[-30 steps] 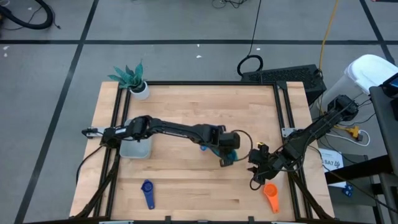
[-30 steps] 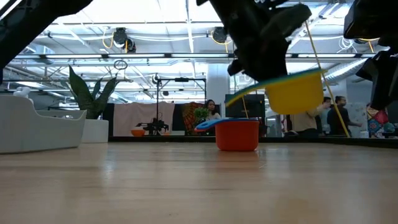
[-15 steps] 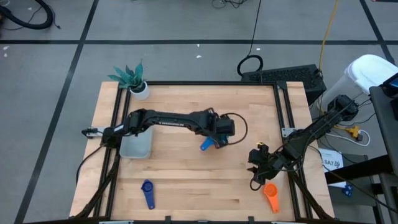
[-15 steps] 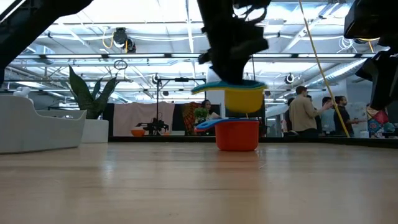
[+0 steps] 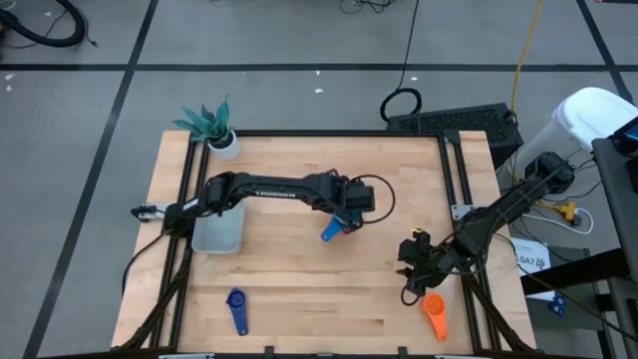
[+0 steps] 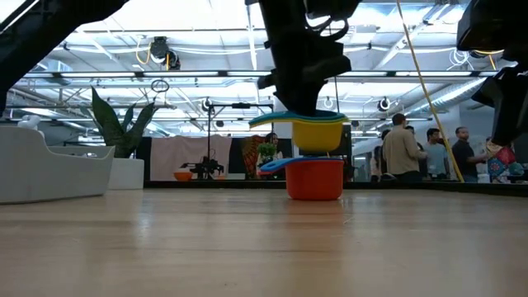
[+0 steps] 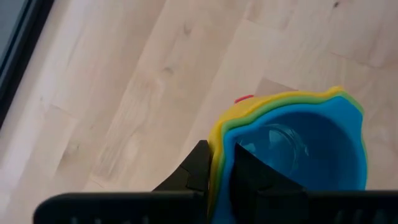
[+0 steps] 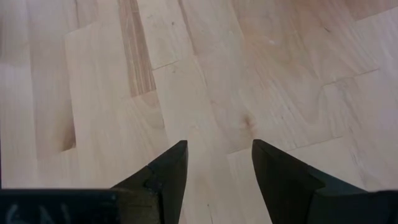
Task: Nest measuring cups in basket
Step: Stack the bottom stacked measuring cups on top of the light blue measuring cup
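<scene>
The table is pale blond wood with darker grain streaks. Stacked cups: a yellow cup outermost, a thin green cup inside it, then a bright blue cup. Below sits a red cup. A dark blue cup and an orange cup lie apart. The basket is pale grey-blue (almost washed out); the arms are black.

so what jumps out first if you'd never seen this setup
The left tool at mid-table, shut on a nested stack of yellow, green and blue cups, hanging just above a red cup. Then the strays: a dark blue cup near the front edge, an orange cup by the open right tool, and the basket at left.
</scene>
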